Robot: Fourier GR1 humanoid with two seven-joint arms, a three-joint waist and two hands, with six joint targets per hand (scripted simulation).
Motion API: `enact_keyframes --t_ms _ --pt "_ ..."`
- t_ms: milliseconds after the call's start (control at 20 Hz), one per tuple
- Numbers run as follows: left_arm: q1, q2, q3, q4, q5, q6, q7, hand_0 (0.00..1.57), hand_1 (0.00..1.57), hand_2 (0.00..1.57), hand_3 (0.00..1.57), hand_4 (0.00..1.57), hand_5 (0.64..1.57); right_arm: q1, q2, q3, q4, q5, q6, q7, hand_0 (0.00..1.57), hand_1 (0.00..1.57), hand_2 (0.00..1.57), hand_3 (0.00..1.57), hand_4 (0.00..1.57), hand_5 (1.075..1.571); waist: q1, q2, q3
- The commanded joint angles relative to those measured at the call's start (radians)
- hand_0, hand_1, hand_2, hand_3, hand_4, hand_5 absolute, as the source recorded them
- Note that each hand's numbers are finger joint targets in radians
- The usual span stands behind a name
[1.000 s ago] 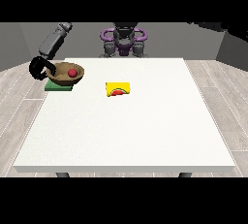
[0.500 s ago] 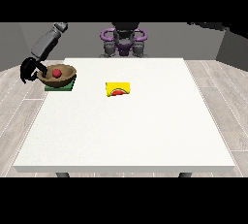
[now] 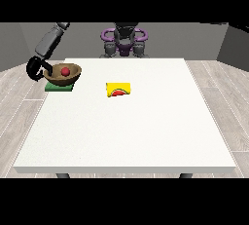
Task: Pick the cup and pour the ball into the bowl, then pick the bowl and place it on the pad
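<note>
A brown bowl (image 3: 69, 76) holding a red ball (image 3: 64, 71) rests over the green pad (image 3: 59, 88) at the table's far left. The black hand at the view's left (image 3: 34, 68) is beside the bowl's left rim, its fingers curled and reaching onto that rim. A yellow cup (image 3: 119, 88) lies on its side near the table's middle, its red watermelon print facing the camera. Part of the other hand shows at the view's top right.
The white table (image 3: 131, 136) stretches wide toward the camera. The robot's torso (image 3: 124, 39) stands behind the far edge. The pad lies close to the table's left edge.
The bowl and the hand shifted left over the pad, then came slightly back right. The cup has not moved.
</note>
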Motion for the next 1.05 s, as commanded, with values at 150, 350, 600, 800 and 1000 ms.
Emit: enact_keyframes --t_ms 150,350,600,800,1000 --pt "0.021 0.005 -0.026 0.152 -0.069 -0.017 -0.063 0.0 0.0 0.0 0.0 0.66 1.548 0.009 0.036 0.059 -0.032 0.03 -0.002 0.112 1.57 1.57 1.57 1.41 0.98 1.561 -0.045 -0.116 -0.0017" --pt "0.026 0.05 0.012 0.153 -0.02 -0.068 -0.055 0.0 0.0 0.0 0.0 0.65 1.538 0.003 -0.041 -0.045 0.045 -0.056 0.002 0.157 1.34 1.34 1.57 1.06 0.0 1.571 -0.031 -0.069 -0.0007" --pt "0.017 0.032 -0.027 0.11 -0.01 -0.032 0.003 0.0 0.0 0.0 0.0 0.69 1.546 -0.022 -0.052 -0.004 0.041 -0.012 -0.051 0.207 0.0 0.0 0.0 0.0 0.0 1.497 -0.014 -0.126 -0.0002" --pt "0.008 -0.091 -0.111 -0.044 0.064 0.049 0.146 0.0 0.0 0.0 0.0 0.98 1.57 -0.038 -0.107 0.001 0.078 -0.003 -0.014 0.268 0.0 0.0 0.0 0.0 0.0 1.477 -0.014 -0.263 0.001" --pt "0.051 -0.091 -0.137 0.073 0.001 0.05 0.153 0.0 0.0 0.0 0.0 0.98 1.57 -0.117 -0.022 0.03 -0.036 -0.024 0.052 0.274 0.0 0.0 0.0 0.0 0.7 1.219 -0.086 -0.443 -0.0047"
